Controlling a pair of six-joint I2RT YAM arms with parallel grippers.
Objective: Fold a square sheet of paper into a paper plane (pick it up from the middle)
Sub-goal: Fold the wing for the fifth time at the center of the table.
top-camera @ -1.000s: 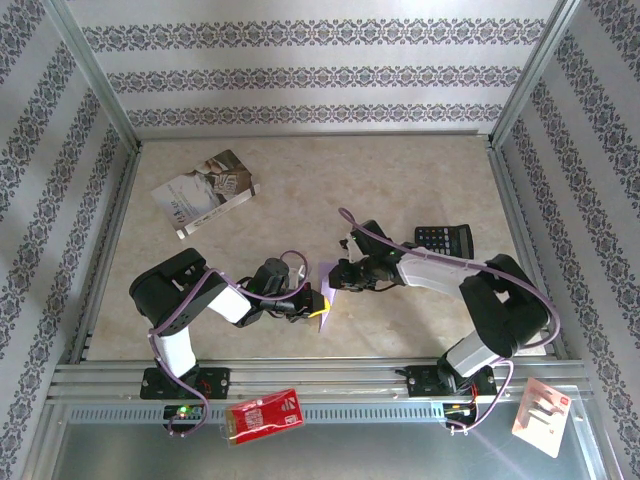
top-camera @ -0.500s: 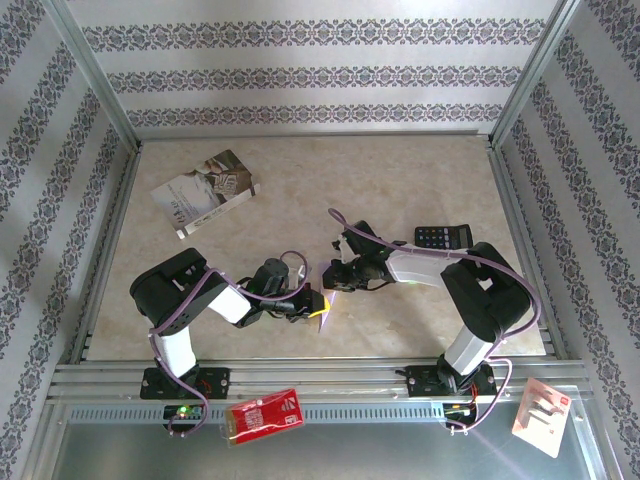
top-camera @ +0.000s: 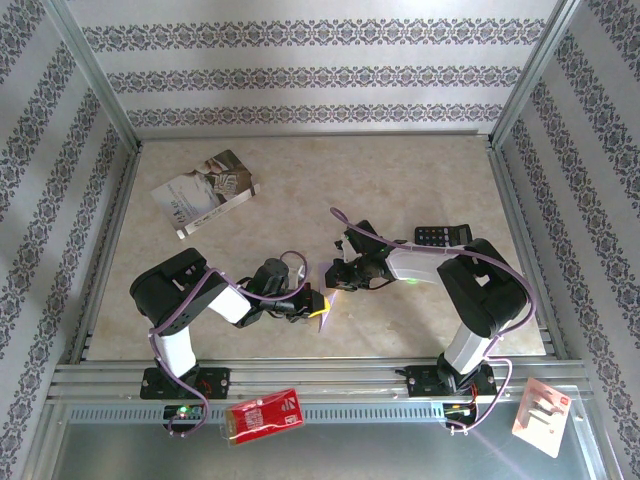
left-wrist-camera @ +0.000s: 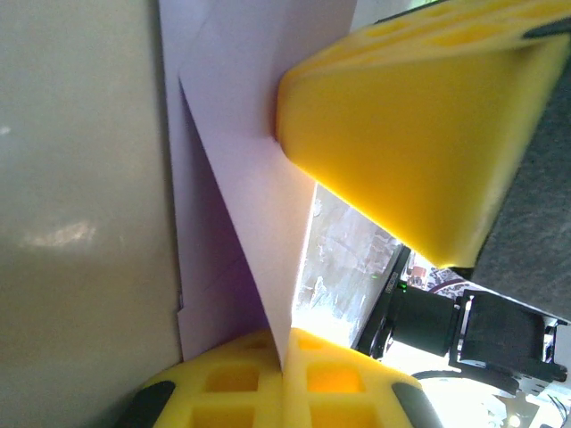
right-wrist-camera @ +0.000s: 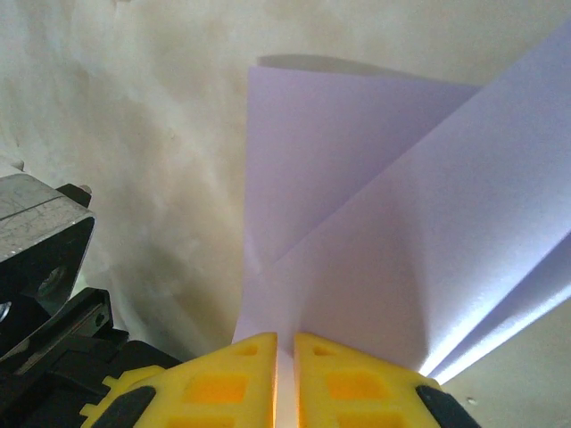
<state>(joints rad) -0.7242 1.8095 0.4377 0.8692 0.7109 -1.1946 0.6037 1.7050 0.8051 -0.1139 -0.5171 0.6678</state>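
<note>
The square sheet of paper (top-camera: 327, 284) is pale lilac, creased into layered flaps, and hangs between both grippers just above the table near the front middle. My left gripper (top-camera: 319, 304) is shut on its lower edge; in the left wrist view the yellow fingers (left-wrist-camera: 357, 392) pinch a folded flap of the sheet (left-wrist-camera: 241, 169) where they meet (left-wrist-camera: 285, 357). My right gripper (top-camera: 339, 277) meets the sheet from the right. In the right wrist view its jaws (right-wrist-camera: 285, 357) stand a sliver apart with the paper (right-wrist-camera: 375, 223) clamped between them. A paper plane is out of view.
A grey-white printed booklet (top-camera: 205, 190) lies at the back left. A black calculator (top-camera: 443, 236) sits just behind the right forearm. A red packet (top-camera: 264, 413) and a white packet (top-camera: 541, 414) rest on the metal ledge (top-camera: 330, 385) in front of the arm bases.
The right arm's elbow has swung left and its gripper has edged toward the left gripper, covering more of the calculator. The left arm has stayed still.
</note>
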